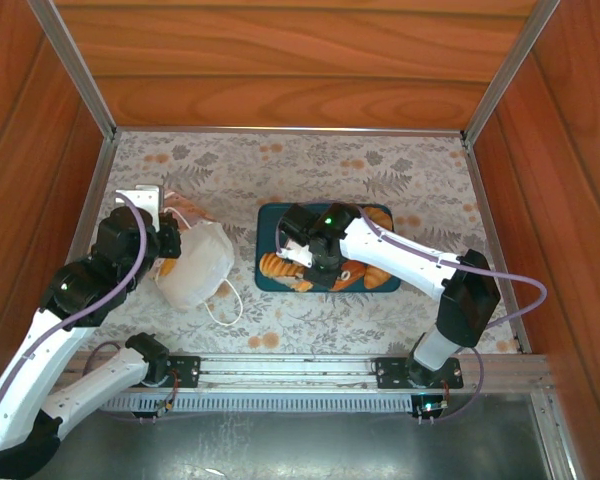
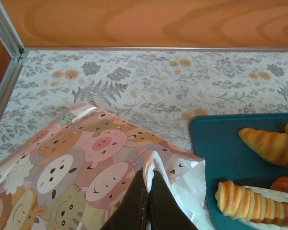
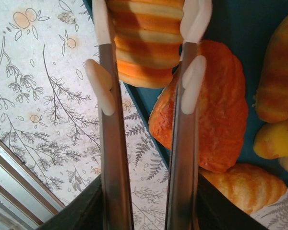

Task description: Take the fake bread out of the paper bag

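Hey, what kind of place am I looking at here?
Probably a robot test cell: wooden walls box in a flowered table, robot arms bolted at its edge, toy pastries on a tray.

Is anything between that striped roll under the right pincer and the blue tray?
Yes, a white sheet. The right pincer hovers over the ridged roll right at the teal tray's edge; the reddish pastry lies beside it.
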Action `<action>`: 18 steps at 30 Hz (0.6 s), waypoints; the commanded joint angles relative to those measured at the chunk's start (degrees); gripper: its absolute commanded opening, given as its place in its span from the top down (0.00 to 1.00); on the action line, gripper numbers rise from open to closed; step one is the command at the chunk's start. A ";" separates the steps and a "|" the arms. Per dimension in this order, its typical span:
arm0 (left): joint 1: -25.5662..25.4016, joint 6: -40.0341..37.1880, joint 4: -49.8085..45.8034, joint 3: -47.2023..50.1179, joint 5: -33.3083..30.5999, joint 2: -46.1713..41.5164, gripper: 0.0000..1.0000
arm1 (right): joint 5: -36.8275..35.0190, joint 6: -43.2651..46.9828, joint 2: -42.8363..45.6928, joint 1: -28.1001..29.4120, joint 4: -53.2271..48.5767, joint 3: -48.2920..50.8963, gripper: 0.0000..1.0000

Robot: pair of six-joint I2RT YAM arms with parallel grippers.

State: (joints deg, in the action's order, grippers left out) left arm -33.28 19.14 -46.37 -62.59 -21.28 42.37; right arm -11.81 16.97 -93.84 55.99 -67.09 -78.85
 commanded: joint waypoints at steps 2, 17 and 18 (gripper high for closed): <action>0.17 -1.12 -0.48 -1.84 -0.13 0.25 1.00 | -0.15 3.61 0.16 0.69 -1.54 -1.66 0.52; 0.20 -2.15 -0.48 -0.81 1.16 0.44 1.00 | 5.10 -1.68 10.63 0.60 1.80 -3.41 0.47; 0.26 -2.98 -0.46 -0.50 0.22 0.07 1.00 | 7.61 -1.60 11.96 0.65 2.89 -2.32 0.48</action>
State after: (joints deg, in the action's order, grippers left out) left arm -33.28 18.39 -46.37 -63.05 -20.51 43.13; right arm -9.85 16.38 -86.28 56.23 -66.35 -82.61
